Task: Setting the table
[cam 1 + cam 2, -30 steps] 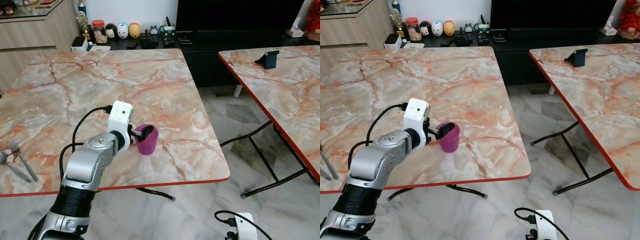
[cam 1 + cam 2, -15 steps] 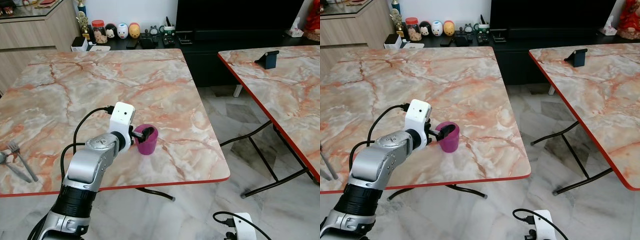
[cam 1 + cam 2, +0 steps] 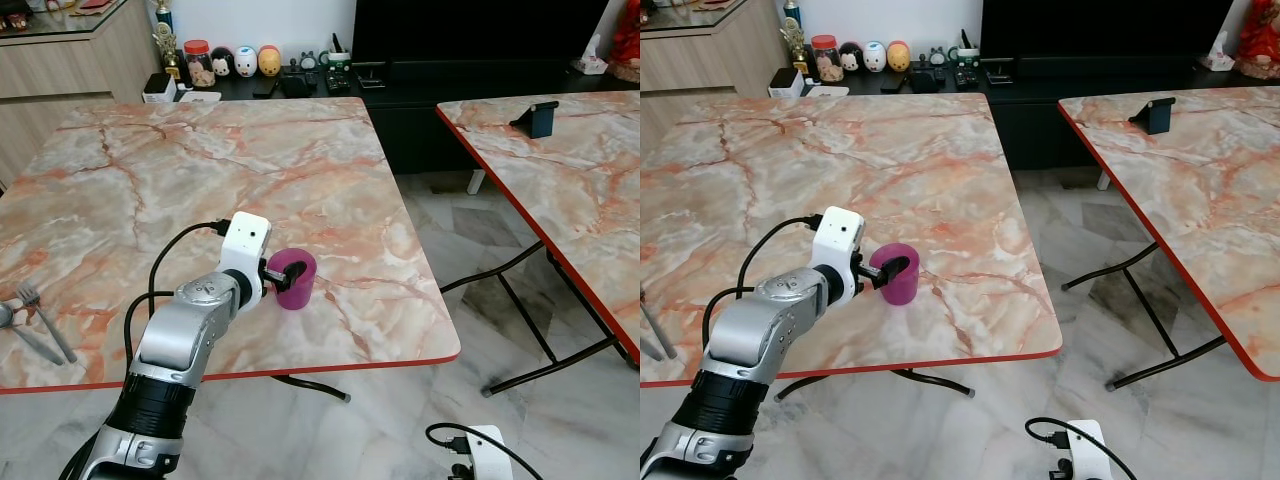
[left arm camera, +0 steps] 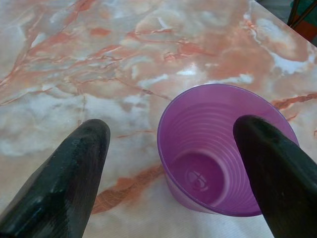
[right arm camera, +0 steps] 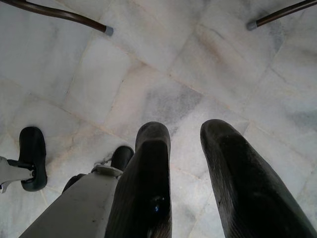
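Cup: a purple plastic cup (image 3: 296, 277) stands upright on the marble table (image 3: 200, 170), near the front edge and toward the table's right side. It looks empty inside.
Left gripper: the left gripper (image 4: 171, 148) is at the cup with its two black fingers spread apart. One finger (image 4: 277, 168) sits over the cup's rim, the other finger (image 4: 69, 173) is out over bare table beside the cup. It is hard to tell if the first finger really touches the rim.
Right gripper: the right gripper (image 5: 185, 163) hangs low over the pale tiled floor (image 5: 163, 64), and there is a small gap between its fingers.
Fork: a fork (image 3: 42, 318) lies near the table's front left corner, well apart from the cup.
Second table: another marble table (image 3: 590, 200) stands to the right, with a small dark stand (image 3: 540, 117) on it.
Shelf: little round toys (image 3: 245, 61) sit in a row behind the table.
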### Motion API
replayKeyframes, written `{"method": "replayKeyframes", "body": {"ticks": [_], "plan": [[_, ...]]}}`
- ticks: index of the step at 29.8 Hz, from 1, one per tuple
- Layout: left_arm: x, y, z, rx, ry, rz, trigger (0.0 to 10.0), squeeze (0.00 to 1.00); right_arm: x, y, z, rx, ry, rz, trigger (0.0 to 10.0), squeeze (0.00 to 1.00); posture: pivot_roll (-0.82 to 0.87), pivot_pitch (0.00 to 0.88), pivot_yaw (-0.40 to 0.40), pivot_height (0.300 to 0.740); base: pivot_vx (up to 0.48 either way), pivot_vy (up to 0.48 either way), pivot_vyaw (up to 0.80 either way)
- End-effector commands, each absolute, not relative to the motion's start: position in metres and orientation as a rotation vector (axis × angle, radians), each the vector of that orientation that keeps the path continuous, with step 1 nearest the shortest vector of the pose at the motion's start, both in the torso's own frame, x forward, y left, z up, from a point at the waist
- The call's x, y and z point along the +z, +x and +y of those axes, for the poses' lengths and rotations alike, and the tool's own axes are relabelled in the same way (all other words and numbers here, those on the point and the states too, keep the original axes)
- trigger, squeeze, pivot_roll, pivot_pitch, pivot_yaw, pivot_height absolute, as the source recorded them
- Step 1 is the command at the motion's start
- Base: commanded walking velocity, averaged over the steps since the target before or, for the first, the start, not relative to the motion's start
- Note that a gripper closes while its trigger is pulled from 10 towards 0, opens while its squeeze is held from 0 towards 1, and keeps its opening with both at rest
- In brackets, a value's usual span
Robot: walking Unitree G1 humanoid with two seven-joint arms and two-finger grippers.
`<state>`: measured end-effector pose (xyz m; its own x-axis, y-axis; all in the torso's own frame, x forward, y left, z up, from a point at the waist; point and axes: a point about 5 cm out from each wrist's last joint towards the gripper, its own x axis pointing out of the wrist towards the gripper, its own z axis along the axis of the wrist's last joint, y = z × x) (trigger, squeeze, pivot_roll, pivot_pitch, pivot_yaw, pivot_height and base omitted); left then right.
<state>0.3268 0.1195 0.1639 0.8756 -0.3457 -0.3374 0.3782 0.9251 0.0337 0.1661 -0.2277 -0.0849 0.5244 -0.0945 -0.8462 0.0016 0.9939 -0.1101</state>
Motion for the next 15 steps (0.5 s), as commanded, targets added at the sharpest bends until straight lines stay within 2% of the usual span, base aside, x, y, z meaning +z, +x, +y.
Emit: {"method": "replayKeyframes", "body": {"ticks": [1,7,8,9,11,13,15], "plan": [[0.1627,0.3269,0.1208,-0.366,0.108,0.334,10.0,0.0,-0.0847,0.1657,-0.2294,-0.059,-0.108,1.023,10.0,0.0,0.09,0.0,-0.027,0.74,0.0,0.0,0.0],[0.1631,0.3287,0.1227,-0.345,0.114,0.328,10.0,0.0,-0.0846,0.1661,-0.2293,-0.058,-0.109,1.023,10.0,0.0,0.1,0.0,-0.028,0.74,0.0,0.0,0.0],[0.1631,0.3289,0.1229,-0.343,0.114,0.328,9.3,0.0,-0.0846,0.1661,-0.2293,-0.059,-0.108,1.023,10.0,0.0,0.1,0.0,-0.028,0.74,0.0,0.0,0.0],[0.1631,0.3289,0.123,-0.343,0.114,0.328,9.3,0.0,-0.0846,0.1661,-0.2293,-0.059,-0.108,1.023,10.0,0.0,0.1,0.0,-0.028,0.74,0.0,0.0,0.0],[0.1631,0.3289,0.123,-0.342,0.115,0.328,3.1,0.0,-0.0846,0.1661,-0.2293,-0.059,-0.108,1.023,10.0,0.0,0.1,0.0,-0.028,0.74,0.0,0.0,0.0],[0.163,0.3288,0.1229,-0.343,0.113,0.329,0.0,0.0,-0.0846,0.1661,-0.2293,-0.059,-0.108,1.023,10.0,0.0,0.1,0.0,-0.028,0.74,0.0,0.0,0.0],[0.1631,0.329,0.1227,-0.344,0.113,0.329,0.0,0.0,-0.0845,0.1662,-0.2294,-0.058,-0.109,1.023,10.0,0.0,0.1,0.0,-0.028,0.74,0.0,0.0,0.0]]}}
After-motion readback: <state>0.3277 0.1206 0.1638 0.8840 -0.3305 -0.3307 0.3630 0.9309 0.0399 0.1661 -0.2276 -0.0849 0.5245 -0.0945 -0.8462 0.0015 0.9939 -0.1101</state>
